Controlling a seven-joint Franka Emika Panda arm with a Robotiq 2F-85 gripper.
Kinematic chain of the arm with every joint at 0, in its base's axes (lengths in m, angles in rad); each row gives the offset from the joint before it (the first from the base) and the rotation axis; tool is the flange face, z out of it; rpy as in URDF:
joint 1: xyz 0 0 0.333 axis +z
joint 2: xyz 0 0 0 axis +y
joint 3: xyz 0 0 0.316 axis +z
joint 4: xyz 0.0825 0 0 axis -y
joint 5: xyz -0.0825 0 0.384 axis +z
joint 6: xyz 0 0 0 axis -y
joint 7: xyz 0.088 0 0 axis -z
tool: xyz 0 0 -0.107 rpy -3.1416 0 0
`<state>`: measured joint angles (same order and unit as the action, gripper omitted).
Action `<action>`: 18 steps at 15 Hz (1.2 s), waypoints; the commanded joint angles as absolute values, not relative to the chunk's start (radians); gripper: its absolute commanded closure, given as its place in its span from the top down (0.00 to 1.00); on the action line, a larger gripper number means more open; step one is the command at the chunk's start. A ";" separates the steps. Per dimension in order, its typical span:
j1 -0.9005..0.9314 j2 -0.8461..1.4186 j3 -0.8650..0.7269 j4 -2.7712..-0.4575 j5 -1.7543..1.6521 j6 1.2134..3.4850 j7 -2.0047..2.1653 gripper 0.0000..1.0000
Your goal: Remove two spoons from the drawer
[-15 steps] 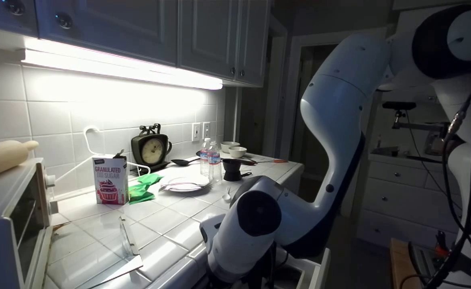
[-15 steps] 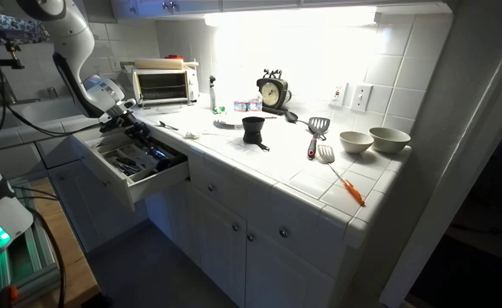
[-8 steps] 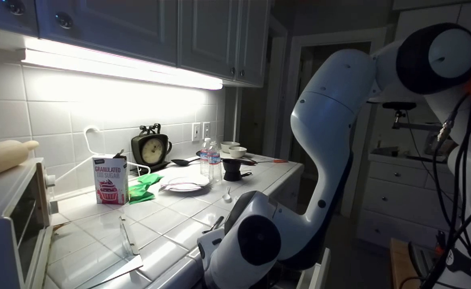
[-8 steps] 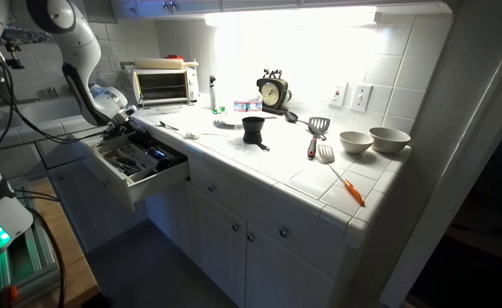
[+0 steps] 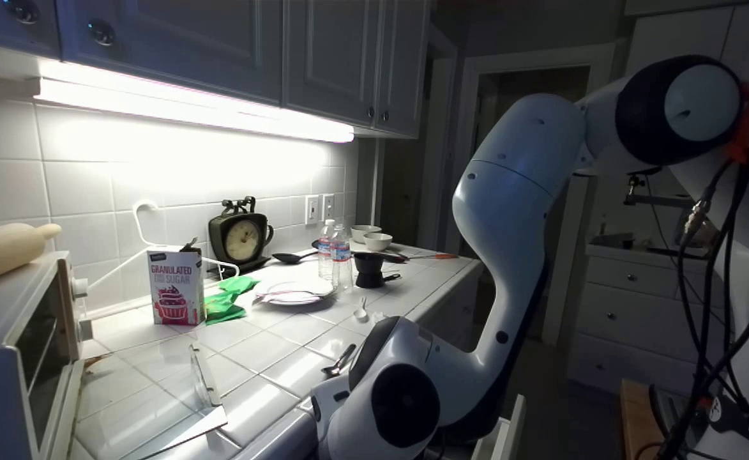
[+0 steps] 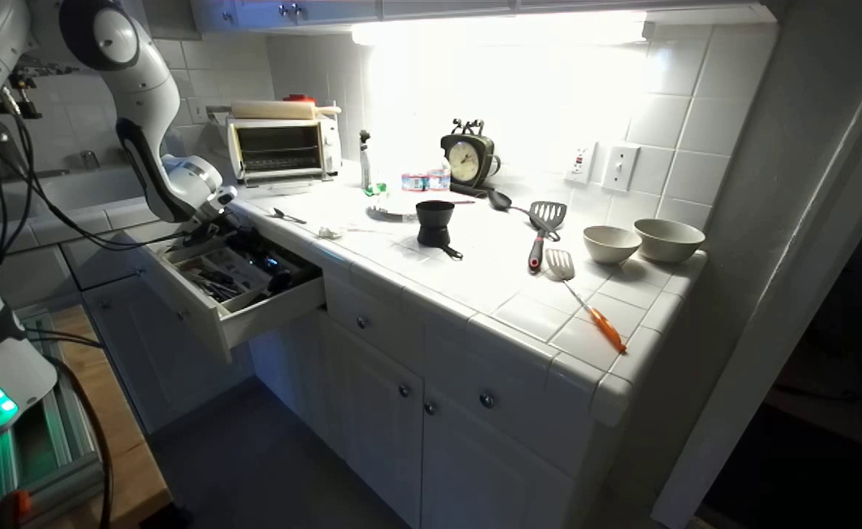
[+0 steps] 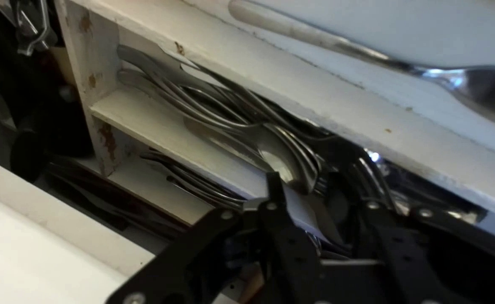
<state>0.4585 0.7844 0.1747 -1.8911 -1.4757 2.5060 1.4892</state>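
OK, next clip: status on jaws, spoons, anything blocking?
Jaws parted over the open drawer, no grip visible. One spoon inside, ahead of them; probable second spoon on the counter. Possibly in the way: other cutlery, compartment divider.

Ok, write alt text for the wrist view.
A black gripper, jaws apart, hangs near a spoon among jumbled metal cutlery in a worn, divided drawer; whether it touches the spoon is unclear. A fork lies apart at upper right.

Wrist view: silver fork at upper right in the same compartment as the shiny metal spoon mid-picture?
No, a scuffed white divider runs between the fork and the spoon.
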 commanded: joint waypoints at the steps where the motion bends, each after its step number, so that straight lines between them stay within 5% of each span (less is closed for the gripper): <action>1: 0.460 0.817 0.189 -1.854 -1.509 2.463 1.540 0.03; 18: 0.451 0.746 0.277 -1.901 -1.327 2.286 1.260 0.02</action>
<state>0.4521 0.7894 0.2543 -1.8735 -1.3816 2.3311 1.3536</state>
